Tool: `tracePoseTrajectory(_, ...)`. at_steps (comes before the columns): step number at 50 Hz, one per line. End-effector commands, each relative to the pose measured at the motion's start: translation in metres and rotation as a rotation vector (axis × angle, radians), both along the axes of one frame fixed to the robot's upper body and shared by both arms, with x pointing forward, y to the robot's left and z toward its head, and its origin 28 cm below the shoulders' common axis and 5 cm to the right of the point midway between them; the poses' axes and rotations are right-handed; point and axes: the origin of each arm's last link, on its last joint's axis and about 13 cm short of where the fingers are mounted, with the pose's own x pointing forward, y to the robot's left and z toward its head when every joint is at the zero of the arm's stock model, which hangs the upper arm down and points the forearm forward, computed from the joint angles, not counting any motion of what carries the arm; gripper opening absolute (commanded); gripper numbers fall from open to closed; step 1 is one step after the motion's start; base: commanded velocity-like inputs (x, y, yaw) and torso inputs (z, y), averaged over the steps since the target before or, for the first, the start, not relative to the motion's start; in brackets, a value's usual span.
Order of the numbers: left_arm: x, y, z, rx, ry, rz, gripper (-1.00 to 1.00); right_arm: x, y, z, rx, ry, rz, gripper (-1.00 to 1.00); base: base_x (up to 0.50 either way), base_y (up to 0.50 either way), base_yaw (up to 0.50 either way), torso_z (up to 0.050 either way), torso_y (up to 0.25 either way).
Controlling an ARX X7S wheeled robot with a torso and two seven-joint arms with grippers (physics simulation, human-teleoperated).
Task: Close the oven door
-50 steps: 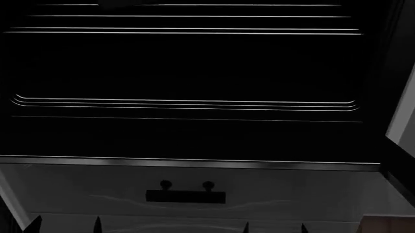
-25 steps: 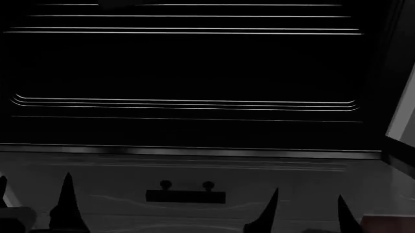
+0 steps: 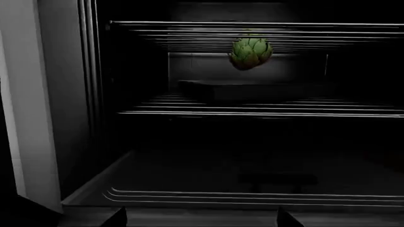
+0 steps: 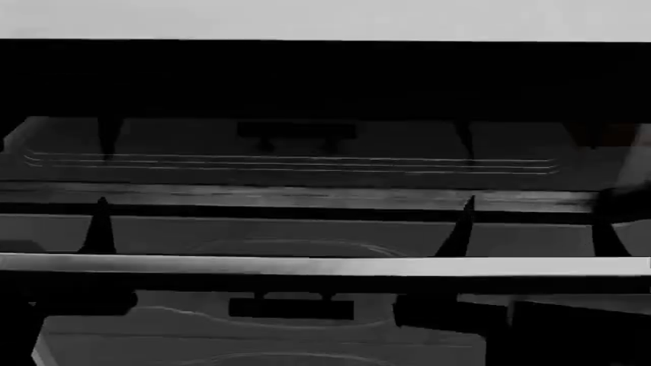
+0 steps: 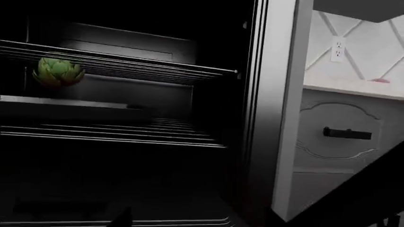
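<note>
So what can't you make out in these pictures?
- Grippers: only dark fingertips show above the oven door edge in the head view; open or shut can't be told.
- Artichoke: what it rests on is lost in the dark in both wrist views.
- Oven floor: too dark in the left wrist view.
- Drawer handle: cabinet below is cut off in the right wrist view.

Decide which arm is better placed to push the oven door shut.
Right, marginally: the right gripper sits further in under the oven door; the left gripper is at its left end.
</note>
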Motion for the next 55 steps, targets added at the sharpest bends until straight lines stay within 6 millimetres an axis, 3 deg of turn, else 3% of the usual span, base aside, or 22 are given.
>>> tracePoseTrajectory(1,0.005,-0.007,0.033,0.018,-0.049,-0.017,1.0,0.004,-0.004,0.037,-0.051,-0.074,-0.004,1.0,0.0,0.0,0.0,0.0,0.0)
tracePoseTrajectory(10,0.027,-0.019,0.05,0.025,-0.043,-0.014,1.0,0.016,-0.012,0.067,-0.033,-0.051,0.005,1.0,0.0,0.0,0.0,0.0,0.0)
tracePoseTrajectory(20,0.064,-0.018,0.107,0.022,-0.103,0.065,1.0,0.042,-0.016,0.101,0.059,-0.033,0.012,1.0,0.0,0.0,0.0,0.0,0.001)
tracePoseTrajectory(29,0.089,-0.019,0.12,0.013,-0.055,0.081,1.0,0.066,-0.013,0.139,-0.02,-0.062,-0.014,1.0,0.0,0.0,0.0,0.0,0.0)
tracePoseTrajectory(42,0.134,-0.017,0.154,0.083,-0.098,0.2,1.0,0.117,-0.001,0.18,-0.045,-0.04,-0.029,1.0,0.0,0.0,0.0,0.0,0.0)
tracePoseTrajectory(51,0.166,-0.009,0.198,0.112,-0.117,0.24,1.0,0.153,-0.001,0.224,-0.025,-0.005,-0.026,1.0,0.0,0.0,0.0,0.0,0.0)
tracePoseTrajectory(55,0.175,-0.012,0.209,0.104,-0.084,0.224,1.0,0.172,0.003,0.232,-0.02,0.032,-0.036,1.0,0.0,0.0,0.0,0.0,0.0)
